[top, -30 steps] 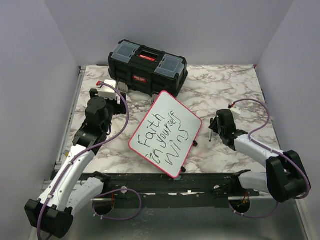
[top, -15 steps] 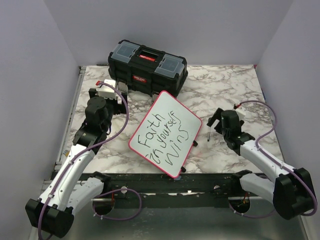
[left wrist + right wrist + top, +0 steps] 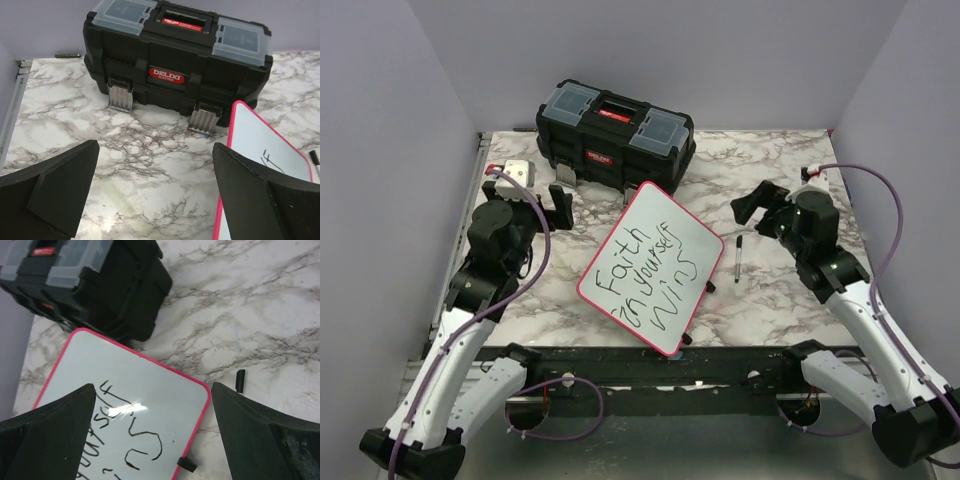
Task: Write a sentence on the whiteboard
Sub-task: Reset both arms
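The whiteboard is laid flat near the middle of the surface and turned diagonally, so that one rounded corner is pointed at the far side and another is brought close to the near edge. Its red rim is seen unbroken all round. The sentence is written in black across three slanted lines and read as "Faith in yourself wins".

The far corner of the board is set just beside the front of the black toolbox; whether they touch cannot be told. The toolbox is placed against the far edge, left of centre. A black marker is laid on the marble just off the board's right edge, apart from it.

The left tool is held over the strip of bare marble between the board and the surface's left edge, and its fingers are spread wide with nothing between them. The right tool is held beyond the marker with its jaws likewise released and nothing grasped.

Bare marble is left wide to the right of the toolbox, out to the far right corner. The surface is bounded by pale walls on three sides.
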